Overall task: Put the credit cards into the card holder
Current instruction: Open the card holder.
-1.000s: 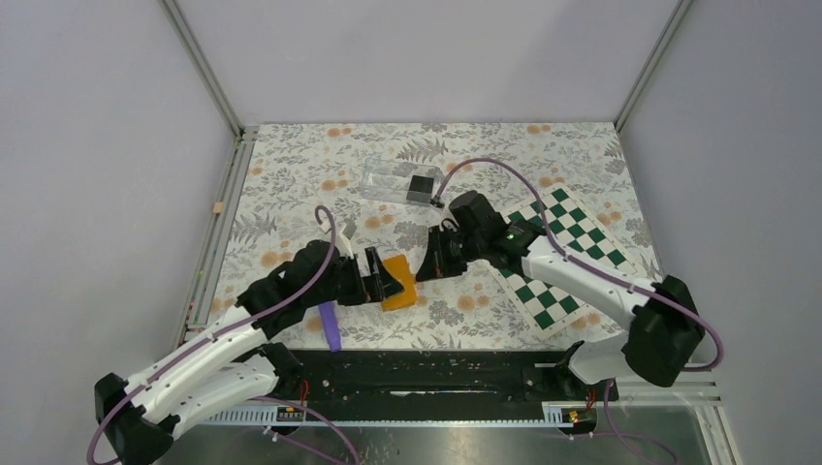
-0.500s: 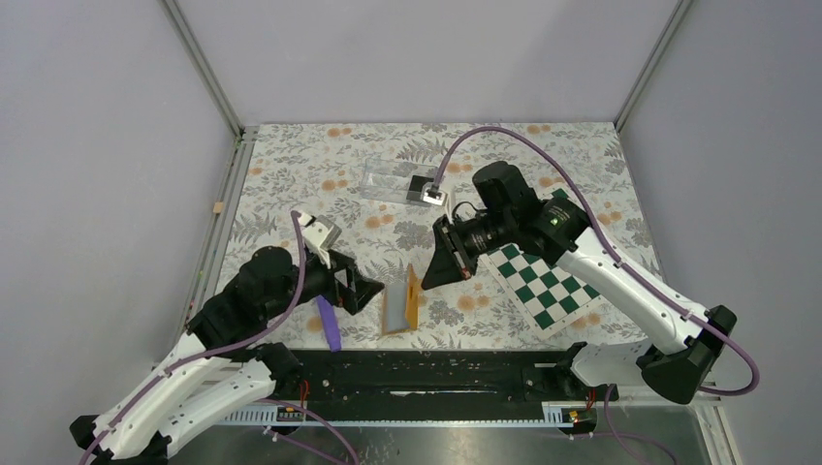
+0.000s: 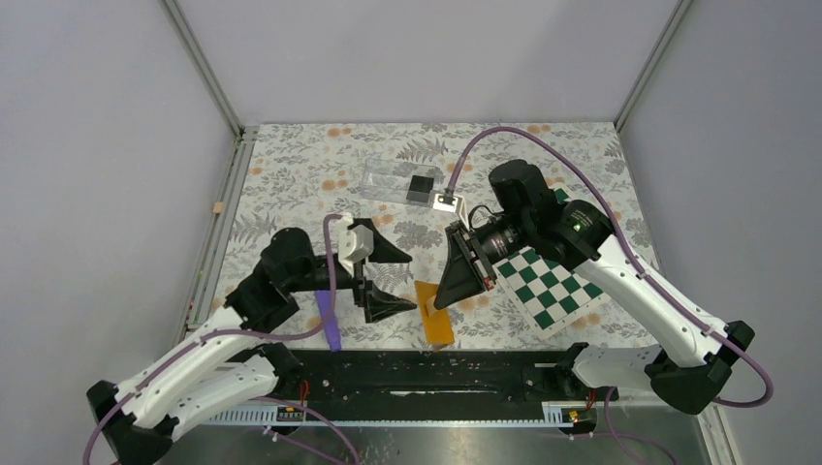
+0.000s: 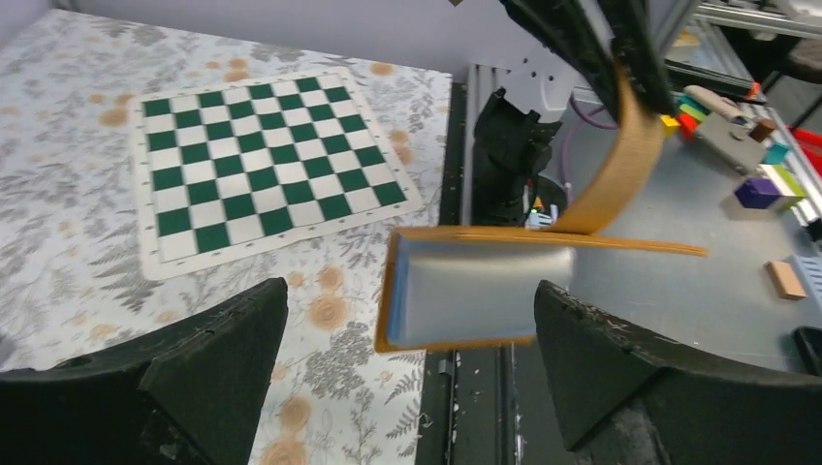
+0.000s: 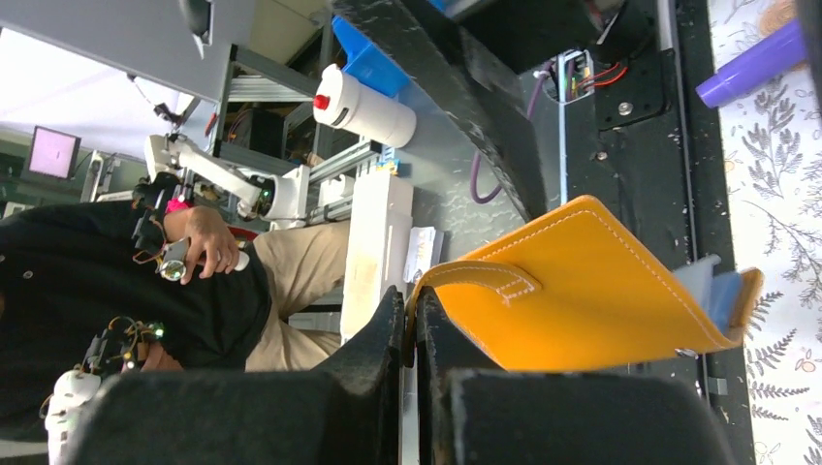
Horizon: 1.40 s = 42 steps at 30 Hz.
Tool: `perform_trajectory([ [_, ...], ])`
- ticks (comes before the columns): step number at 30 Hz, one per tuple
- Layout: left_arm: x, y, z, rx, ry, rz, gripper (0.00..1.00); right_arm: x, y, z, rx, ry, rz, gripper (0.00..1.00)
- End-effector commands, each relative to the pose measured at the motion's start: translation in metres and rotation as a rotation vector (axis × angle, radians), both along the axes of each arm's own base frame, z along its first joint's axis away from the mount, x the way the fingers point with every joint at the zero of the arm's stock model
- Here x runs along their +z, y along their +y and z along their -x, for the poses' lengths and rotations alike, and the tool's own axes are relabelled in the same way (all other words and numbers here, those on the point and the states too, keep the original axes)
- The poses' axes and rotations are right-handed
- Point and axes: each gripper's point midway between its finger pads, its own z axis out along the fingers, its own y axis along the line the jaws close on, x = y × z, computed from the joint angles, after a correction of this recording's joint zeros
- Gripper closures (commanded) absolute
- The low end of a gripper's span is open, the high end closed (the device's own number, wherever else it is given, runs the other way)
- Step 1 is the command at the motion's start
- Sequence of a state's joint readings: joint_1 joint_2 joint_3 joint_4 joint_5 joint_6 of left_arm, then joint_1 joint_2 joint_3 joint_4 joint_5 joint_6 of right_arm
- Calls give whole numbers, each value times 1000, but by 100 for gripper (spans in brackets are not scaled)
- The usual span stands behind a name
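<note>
The table (image 3: 291,165) wears a cloth printed with grey ferns and orange blossoms. It is boxed in by pale grey walls with an aluminium post (image 3: 199,63) running up each of the two back corners, and a black rail (image 3: 436,373) crosses the near edge where the two arms are bolted. From where I stand there's one orange card holder (image 3: 438,322), and it hangs over the near part of the cloth, just ahead of the rail. The right gripper (image 3: 442,298) has its fingers pressed together on the holder's stitched strap (image 5: 485,276). The holder dangles open, light blue lining showing; I can't tell whether its lower edge touches the cloth. The left gripper (image 3: 412,281) is spread wide, fingers well apart, aimed at the holder from the left without touching it. I count one credit card (image 3: 421,184), black, lying in a clear plastic box (image 3: 388,179) toward the back of the table, well apart from the holder. One green-and-white chessboard mat (image 3: 553,281) lies flat on the right, and one purple marker (image 3: 330,325) lies near the left arm. A single small wooden block (image 3: 220,207) sits on the left side rail. Past the table, the right wrist camera catches one person (image 5: 145,291) in a black top and tan trousers, and a white bottle (image 5: 363,105) with a red cap.
</note>
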<state>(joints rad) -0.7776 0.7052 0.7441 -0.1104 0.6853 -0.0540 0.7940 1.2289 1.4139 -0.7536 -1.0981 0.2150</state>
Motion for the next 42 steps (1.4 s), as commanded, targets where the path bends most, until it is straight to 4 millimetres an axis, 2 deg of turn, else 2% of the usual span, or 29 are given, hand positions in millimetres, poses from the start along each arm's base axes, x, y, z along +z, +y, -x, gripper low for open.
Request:
perform_trajectory([
  [1, 45, -18, 22, -194, -78, 182, 4, 27, -3, 14, 65, 12, -88, 100],
  [6, 51, -26, 31, -246, -85, 225, 6, 28, -4, 14, 56, -4, -92, 100],
  [10, 57, -26, 47, -308, -78, 262, 6, 29, -3, 13, 54, -7, -92, 100],
  [16, 49, -22, 60, -354, -39, 236, 11, 34, -3, 13, 62, -14, -104, 100],
  [24, 37, -19, 64, -355, 2, 182, 25, 40, -2, 12, 49, -30, -121, 100],
  [33, 29, -16, 71, -370, 43, 162, 50, 37, -1, 1, -10, -49, -109, 100],
  [37, 27, -14, 72, -365, 46, 162, 70, 34, 0, -6, -49, -62, -95, 100],
  [42, 27, -15, 68, -333, 62, 164, 87, 27, 3, -16, -98, -67, -67, 100],
])
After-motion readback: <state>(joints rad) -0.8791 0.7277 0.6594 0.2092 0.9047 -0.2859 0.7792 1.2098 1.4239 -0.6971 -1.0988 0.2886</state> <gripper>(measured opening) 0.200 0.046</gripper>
